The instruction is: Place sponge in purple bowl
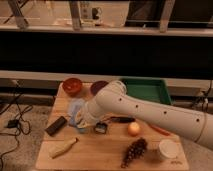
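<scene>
The purple bowl (98,87) stands at the back of the wooden table, next to the red-orange bowl, with its right side hidden by my arm. My white arm reaches in from the right, and my gripper (82,121) is well above the left middle of the table, at the lower edge of a pale blue sheet (76,107). The gripper is well in front of the purple bowl. I cannot make out the sponge apart from the pale blue patch at the gripper; it may be hidden there.
A red-orange bowl (72,86) is at the back left and a green tray (148,90) at the back right. A black block (56,125), a banana (63,147), a small dark object (101,128), an orange fruit (133,129), grapes (134,151) and a white cup (168,149) lie around the table (95,155).
</scene>
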